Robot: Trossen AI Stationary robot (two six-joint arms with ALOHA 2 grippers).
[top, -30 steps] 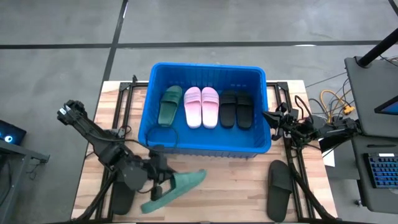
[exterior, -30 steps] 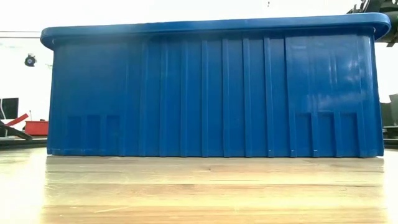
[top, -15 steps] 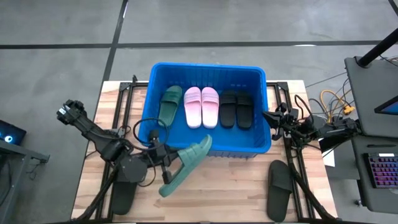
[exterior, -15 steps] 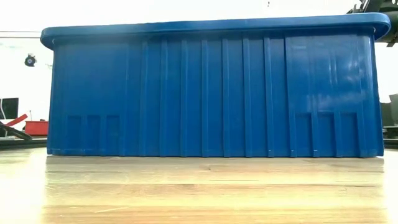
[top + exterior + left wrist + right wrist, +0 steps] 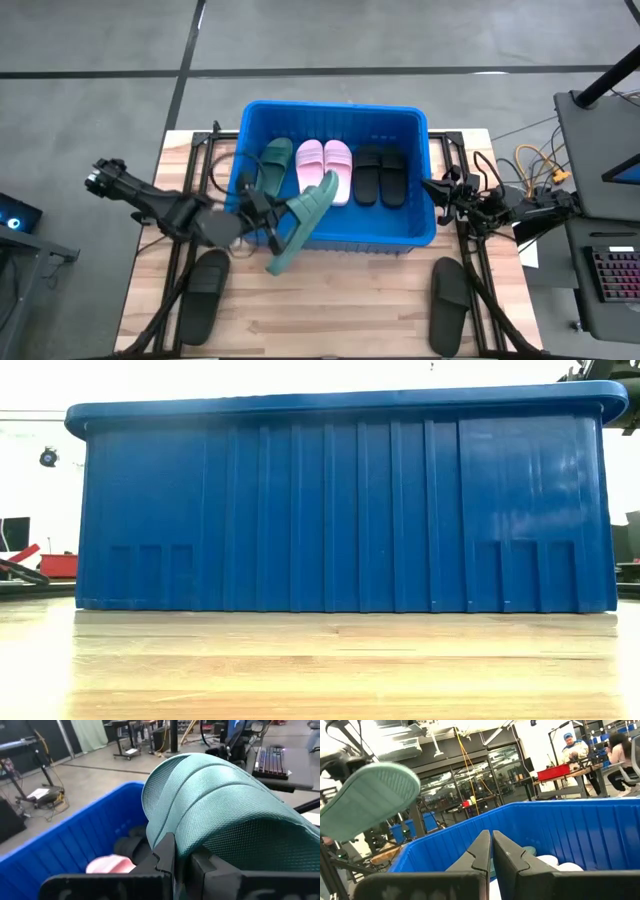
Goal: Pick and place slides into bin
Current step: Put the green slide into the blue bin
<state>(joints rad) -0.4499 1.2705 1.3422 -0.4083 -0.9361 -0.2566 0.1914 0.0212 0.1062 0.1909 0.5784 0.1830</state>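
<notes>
The blue bin (image 5: 334,232) stands at the table's far middle and fills the low view (image 5: 340,500). On its floor lie a dark green slide (image 5: 272,168), two pink slides (image 5: 324,170) and two black slides (image 5: 381,176). My left gripper (image 5: 266,214) is shut on a second green slide (image 5: 303,218), held above the bin's near-left rim. That slide also shows in the right wrist view (image 5: 370,800). My right gripper (image 5: 428,186) waits shut beside the bin's right wall. My left gripper pinches the green slide between its two fingers (image 5: 167,851) at the lower edge of its ribbed strap (image 5: 200,815), about mid-length. It comes nearly level from the table's left, across the slide. The slide is lifted clear and slanted, one end (image 5: 324,188) over the bin, the other (image 5: 279,263) over the table.
One black slide (image 5: 200,305) lies on the table near the left front, another (image 5: 450,300) near the right front. Cables (image 5: 535,160) and a desk with a keyboard stand off the table's right. People sit at benches (image 5: 580,750) far behind the bin.
My left gripper has risen and swung toward the far edge and the bin, turning as it went. The green slide, which hung low across the table's near left, now points toward the bin with one end over the near rim.
</notes>
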